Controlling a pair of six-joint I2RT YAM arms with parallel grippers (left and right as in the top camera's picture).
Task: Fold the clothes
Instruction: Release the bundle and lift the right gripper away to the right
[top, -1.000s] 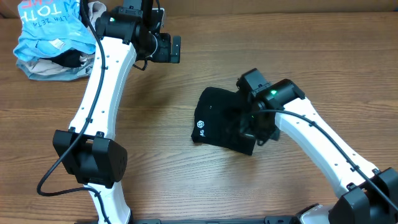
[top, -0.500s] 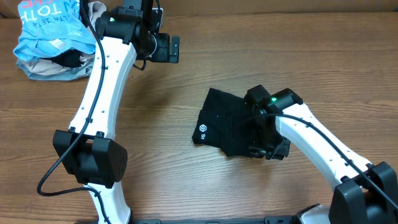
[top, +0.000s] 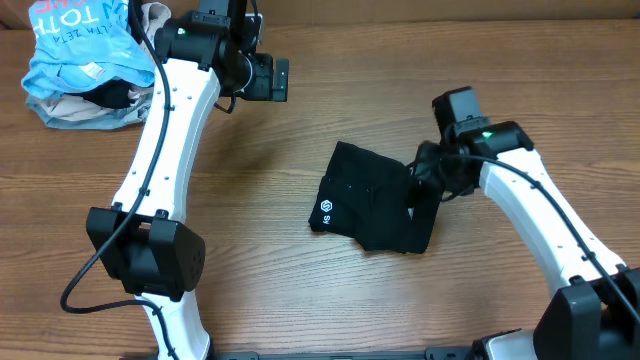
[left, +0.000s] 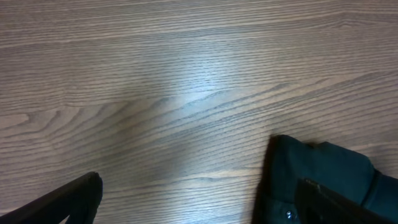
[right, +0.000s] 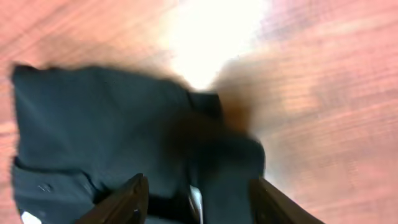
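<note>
Black short-sleeved T-shirt of soft fabric (top: 372, 205): compact folded bundle near the middle of the brown wooden table (top: 300, 300), slightly toward the right edge. Right gripper (right: 198, 185): closed over the bundle's right edge a second ago, now moved toward the far side, fingers spread, empty. Fold probably finished or nearly so. Left gripper (top: 284, 79): open, holding nothing, near the far edge. Heap of light-blue and beige garments (top: 75, 65): far-left corner.

Wooden table (top: 330, 300), light-blue garment with white lettering (top: 75, 45) heaped over beige garment (top: 80, 115) at far-left corner
</note>
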